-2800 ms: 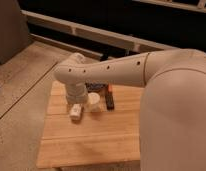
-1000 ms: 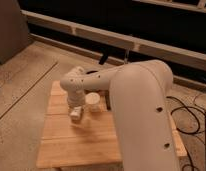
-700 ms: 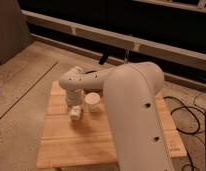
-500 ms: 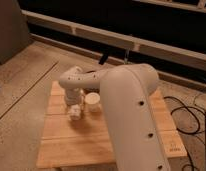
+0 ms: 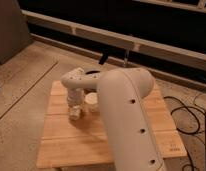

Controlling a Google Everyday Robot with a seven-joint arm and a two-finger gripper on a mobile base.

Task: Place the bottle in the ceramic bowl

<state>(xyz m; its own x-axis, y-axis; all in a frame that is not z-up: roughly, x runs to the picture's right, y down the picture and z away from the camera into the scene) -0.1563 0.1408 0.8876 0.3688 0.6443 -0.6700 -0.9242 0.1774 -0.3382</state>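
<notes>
My gripper (image 5: 74,106) points down over the left middle of the wooden table (image 5: 61,140), hanging from the white wrist (image 5: 73,82). A small whitish-beige shape at its tip, low on the table, looks like the bottle (image 5: 75,115). I cannot tell whether it is held. The short cream cup (image 5: 92,103) stands just right of the gripper. The dark ceramic bowl is hidden behind my arm. Only a dark sliver (image 5: 90,74) shows above the wrist, and I cannot tell what it is.
My thick white upper arm (image 5: 128,120) crosses the middle and right of the table and hides what lies there. The table stands on a speckled floor. Black cables (image 5: 188,117) lie on the floor to the right. A dark wall with rails runs behind.
My upper arm has swung left and away from the camera, covering more of the table and the dark things behind the cup. The gripper has moved down, and the whitish shape stays in the same spot.
</notes>
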